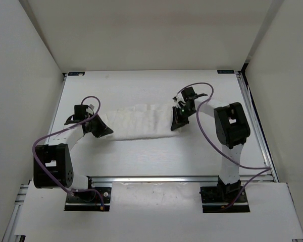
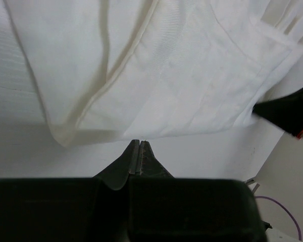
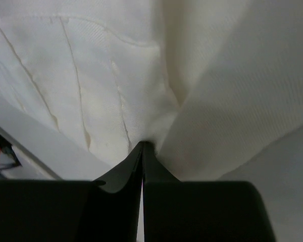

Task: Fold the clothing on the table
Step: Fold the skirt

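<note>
Here, bunched clothing (image 3: pixel 207 101) swallows the pinching tips of the right claw (image 3: pixel 143 146).

in the top view the left pincer (image 1: pixel 105 132) covers one end of the clothing (image 1: pixel 141 123) and the right pincer (image 1: pixel 175 126) covers the other, so neither end's outline shows. the left wrist view crops the clothing at its top edge, and whether the closed tips catch the hem cannot be told. a dark shape (image 2: pixel 288 111) at that view's right edge is cut off. in the right wrist view the clothing runs past the top and right edges.
</note>
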Robot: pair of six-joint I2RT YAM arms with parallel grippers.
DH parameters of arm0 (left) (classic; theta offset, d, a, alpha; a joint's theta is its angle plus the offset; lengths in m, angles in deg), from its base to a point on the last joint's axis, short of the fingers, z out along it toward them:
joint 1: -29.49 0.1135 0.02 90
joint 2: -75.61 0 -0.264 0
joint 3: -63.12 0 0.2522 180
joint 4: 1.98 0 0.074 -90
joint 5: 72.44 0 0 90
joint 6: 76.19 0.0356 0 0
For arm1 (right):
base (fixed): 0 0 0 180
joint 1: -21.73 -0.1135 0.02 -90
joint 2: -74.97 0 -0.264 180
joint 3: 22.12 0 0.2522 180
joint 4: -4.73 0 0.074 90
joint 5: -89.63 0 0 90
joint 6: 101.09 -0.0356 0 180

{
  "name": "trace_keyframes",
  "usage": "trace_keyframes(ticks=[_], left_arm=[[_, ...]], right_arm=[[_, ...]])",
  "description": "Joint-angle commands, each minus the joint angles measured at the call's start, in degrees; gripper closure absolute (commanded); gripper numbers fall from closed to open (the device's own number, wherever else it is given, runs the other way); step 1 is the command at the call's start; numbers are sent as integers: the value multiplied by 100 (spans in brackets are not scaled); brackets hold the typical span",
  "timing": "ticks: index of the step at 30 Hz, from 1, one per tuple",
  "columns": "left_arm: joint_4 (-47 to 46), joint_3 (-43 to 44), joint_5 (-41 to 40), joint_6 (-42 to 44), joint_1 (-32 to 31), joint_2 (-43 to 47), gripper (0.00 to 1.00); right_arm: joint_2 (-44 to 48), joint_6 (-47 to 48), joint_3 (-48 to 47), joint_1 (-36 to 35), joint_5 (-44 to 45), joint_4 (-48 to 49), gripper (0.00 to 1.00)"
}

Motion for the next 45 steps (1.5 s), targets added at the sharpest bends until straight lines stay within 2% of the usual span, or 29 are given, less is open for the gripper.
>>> trace_keyframes(ticks=[1, 5, 8, 10, 14, 15, 21, 27, 31, 34, 36, 40, 45], left_arm=[[-178, 180, 214, -13, 79, -28, 100], [-301, 74, 249, -57, 53, -90, 100], [-503, 30, 310, -57, 44, -177, 98], [-714, 144, 512, -145, -34, -300, 96], [-1022, 810, 724, -198, -141, -730, 92], [-1048, 1082, 672, -128, -445, -784, 91], [-1049, 2445, 593, 206, -1062, -2074, 83], [-453, 3509, 355, 803, -1318, -2997, 81], [-345, 3581, 311, 997, -1345, -3245, 75], [-512, 3423, 224, 1067, -1318, -3237, 73], [-591, 3388, 180, 1120, -1353, -3201, 61], [-294, 3659, 91, 1409, -1415, -3367, 52], [-64, 3783, 91, 1498, -1424, -3570, 51]], right_arm=[[792, 24, 1274, -203, 100, -377, 97], [1732, -125, 2349, -405, 117, -394, 98], [2129, -178, 2562, -230, 38, -271, 95], [2288, -213, 2274, 15, -85, -341, 92], [2227, -266, 1308, 175, -50, -394, 91], [2131, -284, 1227, 175, -33, -420, 91], [1410, -460, 103, -9, -95, -578, 91], [1365, -460, 101, -273, -235, -745, 90], [1243, -302, 101, -273, -103, -1096, 80], [1338, -284, 285, -230, 2, -1133, 80], [1418, -328, 417, -203, -6, -1080, 80], [1400, -363, 584, -220, -129, -1044, 80], [1243, -346, 532, -352, -77, -1228, 80]])
